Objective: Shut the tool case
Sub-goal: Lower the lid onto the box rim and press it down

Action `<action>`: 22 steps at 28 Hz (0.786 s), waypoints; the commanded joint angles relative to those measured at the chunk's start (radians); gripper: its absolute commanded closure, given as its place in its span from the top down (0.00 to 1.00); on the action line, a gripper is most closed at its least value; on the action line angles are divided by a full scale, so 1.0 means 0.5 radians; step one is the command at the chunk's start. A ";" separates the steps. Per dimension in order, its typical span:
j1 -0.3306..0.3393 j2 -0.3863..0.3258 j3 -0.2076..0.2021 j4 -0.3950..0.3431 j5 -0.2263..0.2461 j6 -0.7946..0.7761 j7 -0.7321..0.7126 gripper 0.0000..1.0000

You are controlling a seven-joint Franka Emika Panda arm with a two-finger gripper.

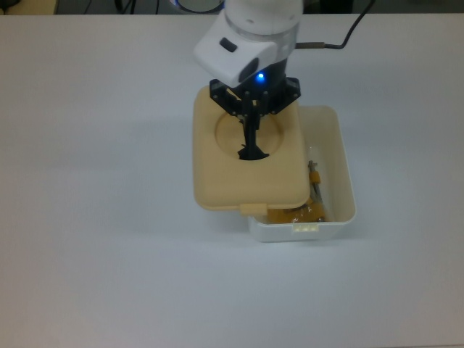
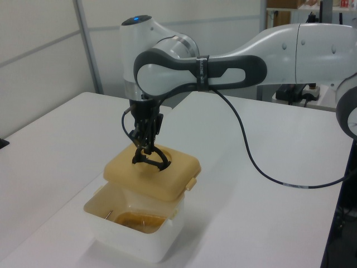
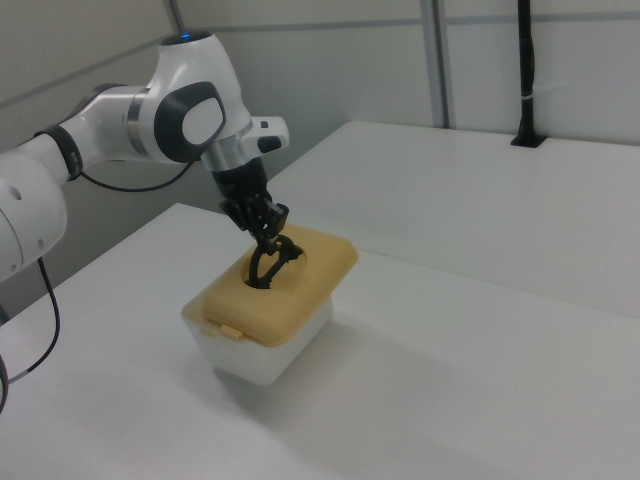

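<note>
one arm, one gripper (image 1: 252,129), one lid (image 1: 217,181) and one tub (image 1: 341,181) make up the scene on a white table (image 1: 94,217). the gripper's fingers are pinched narrow on the black handle (image 2: 149,159) that arches over the round recess in the middle of the tan lid, and the lid hangs from that handle above the white tub of the tool case.

in the top view the lid covers most of the tub but sits offset toward the top view's left: the tub's wall on the top view's right and its near edge stay uncovered. one latch tab (image 1: 253,209) sticks out from the lid's near edge, and one matching clip (image 1: 305,227) shows on the tub's rim; the two are not lined up.

in the left view a gap shows under the lid's near side, with the tub's interior open to sight there.

inside the tub only a strip of contents shows: a yellow-orange object (image 1: 297,214) and a thin metal rod (image 1: 315,181); the rest is hidden beneath the lid. one black cable (image 2: 251,151) trails from the arm.
</note>
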 commanded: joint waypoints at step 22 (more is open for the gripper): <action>0.238 0.149 -0.004 0.012 -0.058 0.231 0.231 0.00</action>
